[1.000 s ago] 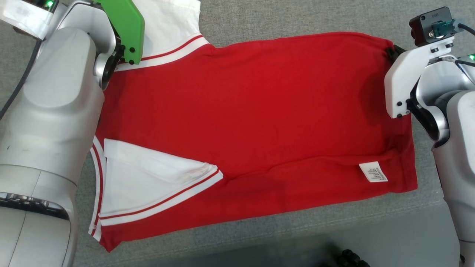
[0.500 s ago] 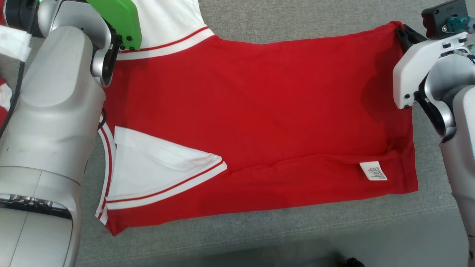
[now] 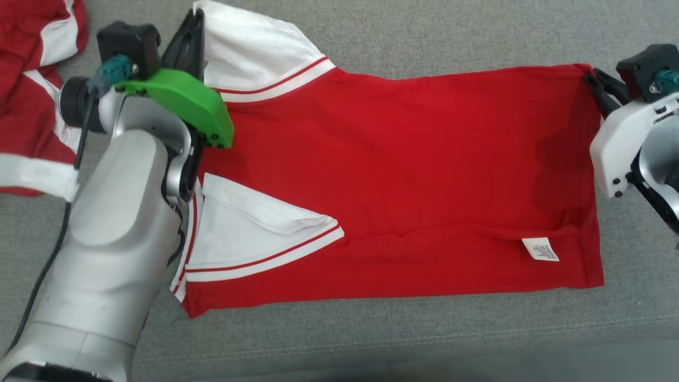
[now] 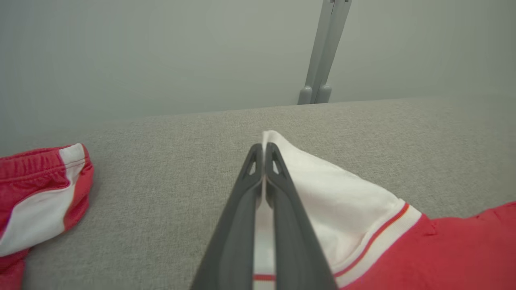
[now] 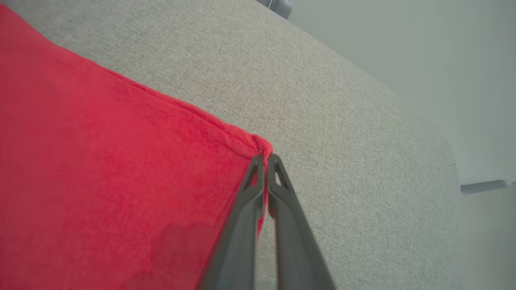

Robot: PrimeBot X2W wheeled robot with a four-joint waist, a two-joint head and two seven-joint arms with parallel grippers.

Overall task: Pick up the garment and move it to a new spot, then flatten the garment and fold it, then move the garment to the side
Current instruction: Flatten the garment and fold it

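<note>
A red garment (image 3: 403, 175) with white, red-striped sleeves lies spread lengthwise on the grey cushion (image 3: 424, 32). My left gripper (image 3: 197, 16) is shut on the far white sleeve (image 3: 254, 53) at the garment's upper left corner; the left wrist view shows the left gripper (image 4: 264, 147) with white cloth (image 4: 334, 193) pinched between its dark fingers. My right gripper (image 3: 590, 78) is shut on the garment's far right corner, and in the right wrist view the right gripper (image 5: 265, 158) clamps the red corner (image 5: 258, 143). A near white sleeve (image 3: 249, 233) lies folded onto the body. A white label (image 3: 540, 249) shows near the right hem.
Another red and white garment (image 3: 32, 95) lies crumpled at the far left, also seen as a red and white heap (image 4: 36, 197). The cushion's near edge (image 3: 477, 339) runs below the garment. A grey metal leg (image 4: 322, 52) stands behind the cushion's far edge.
The head camera has shifted, bringing the far-left garment into view. Both grippers have lifted the far edge of the garment, still holding their corners.
</note>
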